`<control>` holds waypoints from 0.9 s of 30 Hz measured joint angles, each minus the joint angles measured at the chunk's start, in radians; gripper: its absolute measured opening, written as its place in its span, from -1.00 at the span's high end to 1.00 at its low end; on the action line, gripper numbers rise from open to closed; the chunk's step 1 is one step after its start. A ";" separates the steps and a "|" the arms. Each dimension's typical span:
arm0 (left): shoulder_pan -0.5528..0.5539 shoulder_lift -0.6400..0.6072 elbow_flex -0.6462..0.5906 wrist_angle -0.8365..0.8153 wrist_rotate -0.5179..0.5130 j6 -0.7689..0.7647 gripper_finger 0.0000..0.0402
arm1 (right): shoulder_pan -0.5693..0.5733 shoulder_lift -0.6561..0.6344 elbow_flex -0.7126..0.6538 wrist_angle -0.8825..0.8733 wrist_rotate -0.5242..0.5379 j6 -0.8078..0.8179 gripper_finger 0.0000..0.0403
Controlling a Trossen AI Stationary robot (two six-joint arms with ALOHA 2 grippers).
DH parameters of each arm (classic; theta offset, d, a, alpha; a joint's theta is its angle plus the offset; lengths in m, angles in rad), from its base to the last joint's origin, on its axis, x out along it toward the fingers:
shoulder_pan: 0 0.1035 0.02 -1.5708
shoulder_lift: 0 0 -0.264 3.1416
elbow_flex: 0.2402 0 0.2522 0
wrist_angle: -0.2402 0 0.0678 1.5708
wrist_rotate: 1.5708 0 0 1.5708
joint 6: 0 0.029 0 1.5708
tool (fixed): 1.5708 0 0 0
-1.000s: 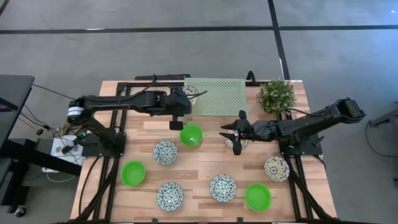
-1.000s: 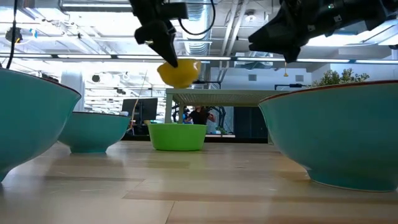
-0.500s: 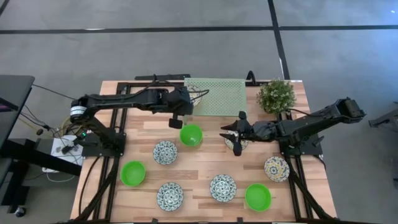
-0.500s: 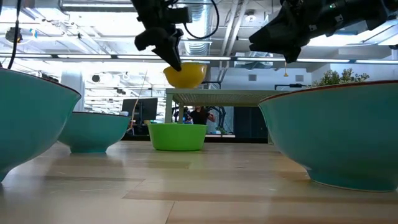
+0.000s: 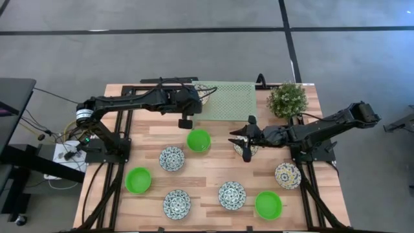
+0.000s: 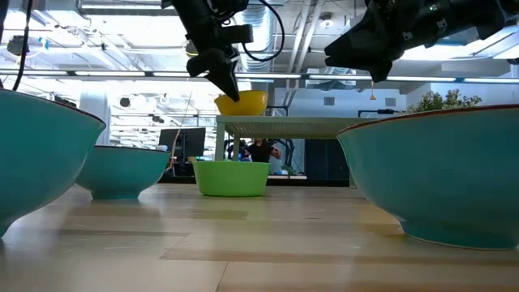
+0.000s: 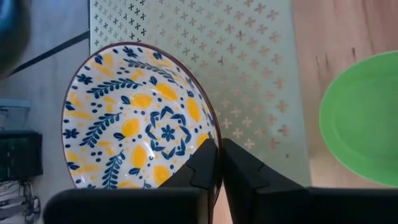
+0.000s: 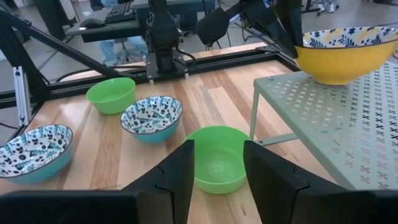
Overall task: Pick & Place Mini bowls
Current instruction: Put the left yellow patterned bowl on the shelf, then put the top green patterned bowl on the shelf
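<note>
The left gripper [image 7: 217, 163] is clamped on the rim of a yellow-sided bowl [image 7: 140, 127] with a blue-and-yellow pattern, over the mesh rack [image 5: 228, 100], while the right gripper [image 8: 217, 167], fingers apart, hovers near an empty green bowl [image 8: 216, 158].

L gripper [image 6: 229, 86], bowl [image 6: 242, 102] moved onto rack [image 6: 280, 123]

I see a grey floor [image 5: 194, 52] around the wooden table [image 5: 155, 136], with dark lines crossing it. On the left stands a dark desk [image 5: 13, 97], with cables near it. In the low view the room behind is bright, with ceiling pipes [image 6: 308, 32] and strip lights, a monitor [image 6: 182, 144], and a person [image 6: 259, 150] far away.
</note>
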 joint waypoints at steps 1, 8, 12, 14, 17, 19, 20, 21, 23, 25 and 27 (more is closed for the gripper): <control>0.000 0.000 0.000 0.000 0.000 0.000 0.87 | 0.000 0.000 0.000 0.000 0.000 0.000 0.34; -0.001 0.000 0.000 0.005 0.000 0.000 0.74 | 0.000 0.000 0.000 0.000 0.000 0.000 0.33; -0.005 0.000 0.000 0.010 -0.006 0.000 0.57 | 0.000 0.000 0.000 0.000 0.000 0.000 0.34; -0.006 0.000 0.000 0.015 -0.029 0.000 0.47 | 0.000 0.000 0.000 0.000 0.000 0.000 0.34; -0.020 -0.006 -0.001 0.015 -0.080 -0.004 0.34 | 0.000 0.000 0.000 -0.002 0.000 0.000 0.33; -0.047 -0.023 -0.001 0.016 -0.097 -0.019 0.28 | 0.000 0.000 0.000 -0.002 -0.001 0.000 0.33; -0.066 -0.037 -0.001 0.015 -0.095 -0.031 0.26 | 0.000 0.000 0.000 -0.002 -0.014 0.000 0.34; -0.088 -0.052 -0.001 0.016 -0.094 -0.043 0.25 | 0.000 0.000 0.000 -0.003 -0.032 0.000 0.34; -0.133 -0.086 -0.001 0.015 -0.092 -0.067 0.23 | 0.000 0.000 0.000 -0.003 -0.073 0.000 0.34; -0.179 -0.130 -0.001 0.014 -0.091 -0.089 0.23 | 0.000 0.000 0.000 -0.003 -0.091 0.000 0.34; -0.222 -0.181 -0.001 0.011 -0.090 -0.127 0.23 | 0.000 0.000 0.000 -0.003 -0.091 0.000 0.32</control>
